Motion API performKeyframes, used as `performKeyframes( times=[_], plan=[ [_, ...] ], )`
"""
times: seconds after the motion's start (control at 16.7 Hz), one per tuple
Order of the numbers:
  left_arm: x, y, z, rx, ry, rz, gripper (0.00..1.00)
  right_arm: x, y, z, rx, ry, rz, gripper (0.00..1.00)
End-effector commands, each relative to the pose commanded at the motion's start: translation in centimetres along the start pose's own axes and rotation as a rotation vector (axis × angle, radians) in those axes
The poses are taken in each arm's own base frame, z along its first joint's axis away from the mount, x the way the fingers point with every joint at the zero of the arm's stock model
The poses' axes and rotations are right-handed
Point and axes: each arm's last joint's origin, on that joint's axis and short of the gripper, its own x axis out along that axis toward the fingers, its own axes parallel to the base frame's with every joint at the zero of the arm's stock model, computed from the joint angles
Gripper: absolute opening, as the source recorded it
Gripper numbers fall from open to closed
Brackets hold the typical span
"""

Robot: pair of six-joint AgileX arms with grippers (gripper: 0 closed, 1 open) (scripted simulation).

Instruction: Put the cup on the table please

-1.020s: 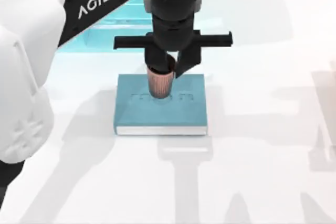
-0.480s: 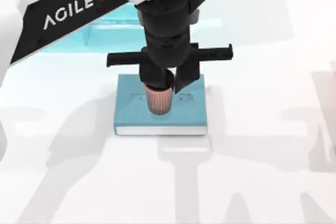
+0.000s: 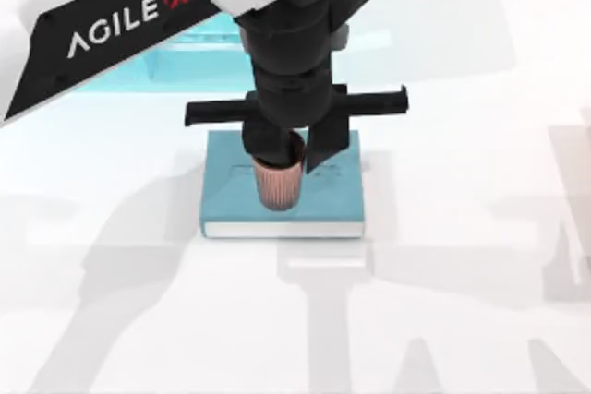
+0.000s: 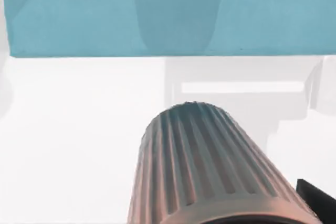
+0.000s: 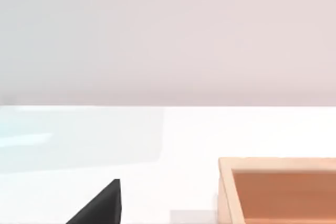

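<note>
The copper-brown ribbed cup (image 3: 278, 186) hangs over the front half of a teal book (image 3: 231, 200), held at its rim by my left gripper (image 3: 286, 152), which is shut on it. From the left wrist, the cup (image 4: 210, 171) points away from the camera, with the white table (image 4: 68, 129) and the teal book (image 4: 157, 14) beyond it. The cup looks raised off the book cover. The glossy white table (image 3: 462, 228) spreads all around the book. A black part of my right gripper (image 5: 100, 205) shows low above the table, away from the cup.
A light-blue shelf unit (image 3: 185, 62) stands behind the book at the back left. In the right wrist view an open wooden box (image 5: 283, 192) sits on the table. Open table surface lies in front of the book and to its right.
My left arm has carried the cup a little toward the book's front edge, and the cup looks slightly higher. The book has not moved.
</note>
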Motion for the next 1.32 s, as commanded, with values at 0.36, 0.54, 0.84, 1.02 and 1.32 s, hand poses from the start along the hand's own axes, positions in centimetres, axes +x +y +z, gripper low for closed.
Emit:
performKeyframes(
  times=[0.36, 0.54, 0.84, 1.02, 1.32],
  plan=[
    [1.9, 0.1, 0.0, 0.001, 0.01, 0.009, 0.0, 0.0, 0.0, 0.0, 0.0, 0.0, 0.0, 1.0],
    [3.3, 0.2, -0.1, 0.002, 0.001, 0.0, 0.0, 0.0, 0.0, 0.0, 0.0, 0.0, 0.0, 1.0],
    [5.7, 0.5, -0.3, 0.004, -0.004, -0.005, 0.0, 0.0, 0.0, 0.0, 0.0, 0.0, 0.0, 1.0],
    [6.3, 0.6, -0.4, 0.004, -0.002, -0.004, 0.0, 0.0, 0.0, 0.0, 0.0, 0.0, 0.0, 1.0],
    [6.3, 0.6, -0.4, 0.004, -0.002, -0.004, 0.15, 0.0, 0.0, 0.0, 0.0, 0.0, 0.0, 1.0]
  ],
)
